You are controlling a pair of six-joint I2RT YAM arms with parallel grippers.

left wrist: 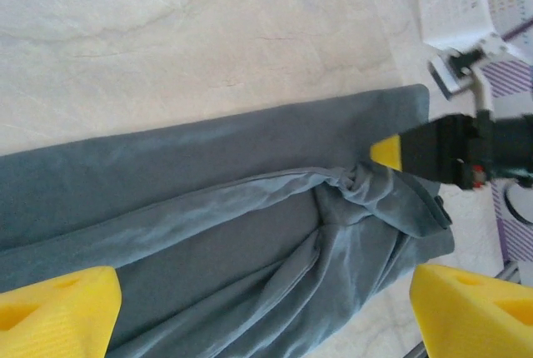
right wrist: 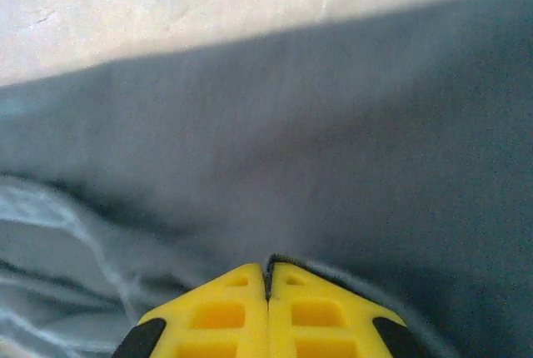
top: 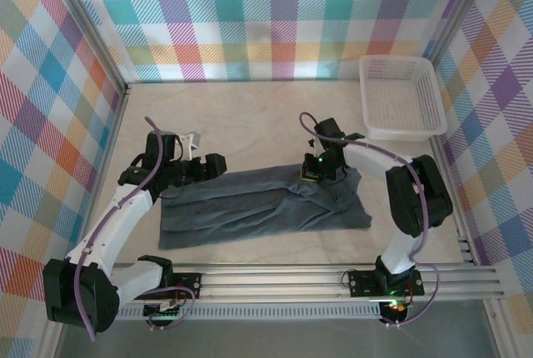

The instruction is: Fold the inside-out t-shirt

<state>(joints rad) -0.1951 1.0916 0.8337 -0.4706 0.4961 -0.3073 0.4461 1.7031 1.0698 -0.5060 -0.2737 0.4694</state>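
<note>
Between the shut tips of our right claw (right wrist: 267,270) sits a bunched fold of the inside-out t-shirt (right wrist: 333,125); mid-fold, we judge the wide-open left claw (left wrist: 265,281) must next grip cloth beneath it.

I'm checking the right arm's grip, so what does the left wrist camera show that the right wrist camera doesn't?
Left wrist: the basket, the left gripper open over the shirt, and the right gripper at a bunched fold. Right wrist: its fingertips pressed shut, close up; pinched cloth can't be confirmed. Both: shirt on the pale table.
</note>
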